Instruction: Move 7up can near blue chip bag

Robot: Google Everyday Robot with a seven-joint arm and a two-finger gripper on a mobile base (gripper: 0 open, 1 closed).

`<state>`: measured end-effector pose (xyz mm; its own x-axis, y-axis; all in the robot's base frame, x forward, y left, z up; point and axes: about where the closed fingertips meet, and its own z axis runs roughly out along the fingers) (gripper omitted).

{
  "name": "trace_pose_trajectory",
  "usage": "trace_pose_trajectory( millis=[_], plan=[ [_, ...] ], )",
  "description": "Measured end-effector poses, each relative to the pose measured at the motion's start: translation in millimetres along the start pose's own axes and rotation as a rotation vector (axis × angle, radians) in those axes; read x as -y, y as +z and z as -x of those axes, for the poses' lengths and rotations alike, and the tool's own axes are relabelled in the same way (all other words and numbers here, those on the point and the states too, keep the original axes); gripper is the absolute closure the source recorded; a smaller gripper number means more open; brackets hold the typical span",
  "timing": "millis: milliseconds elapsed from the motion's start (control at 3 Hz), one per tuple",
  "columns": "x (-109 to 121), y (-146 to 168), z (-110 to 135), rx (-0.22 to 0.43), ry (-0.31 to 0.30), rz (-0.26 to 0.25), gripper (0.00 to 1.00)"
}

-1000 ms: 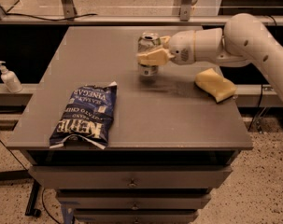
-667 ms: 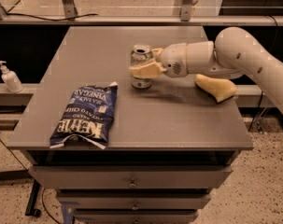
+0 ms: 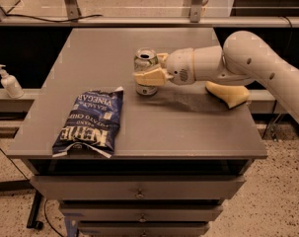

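Note:
The 7up can (image 3: 145, 63) stands upright near the middle of the grey table (image 3: 188, 127), its silver top showing. My gripper (image 3: 150, 72) reaches in from the right and is shut on the can, with one cream finger (image 3: 150, 77) across its front. The blue chip bag (image 3: 90, 122) lies flat at the front left of the table, white "Kettle" lettering showing upside down. The can is a short way to the right of and behind the bag's top corner, apart from it.
A yellow sponge (image 3: 228, 94) lies on the table under my arm at the right. A soap dispenser bottle (image 3: 10, 82) stands on a ledge off the table's left side. Drawers (image 3: 139, 194) sit below the table's front edge.
My gripper has carried the can leftward and toward the front, from near the sponge to closer to the chip bag. The bag and sponge have not moved.

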<state>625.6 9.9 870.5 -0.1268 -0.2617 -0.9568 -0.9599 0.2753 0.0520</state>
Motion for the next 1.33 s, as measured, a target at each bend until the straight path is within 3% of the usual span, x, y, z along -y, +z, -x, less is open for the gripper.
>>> trace_pose_trajectory(
  millis=[333,667,1333],
  plan=[
    [0.0,0.0,0.0,0.000,0.000,0.000,1.00],
    [-4.4,0.8,-0.1,0.004,0.003,0.005,0.82],
    [-8.1,1.2,-0.4,0.007,0.006,0.009,0.36]
  ],
)
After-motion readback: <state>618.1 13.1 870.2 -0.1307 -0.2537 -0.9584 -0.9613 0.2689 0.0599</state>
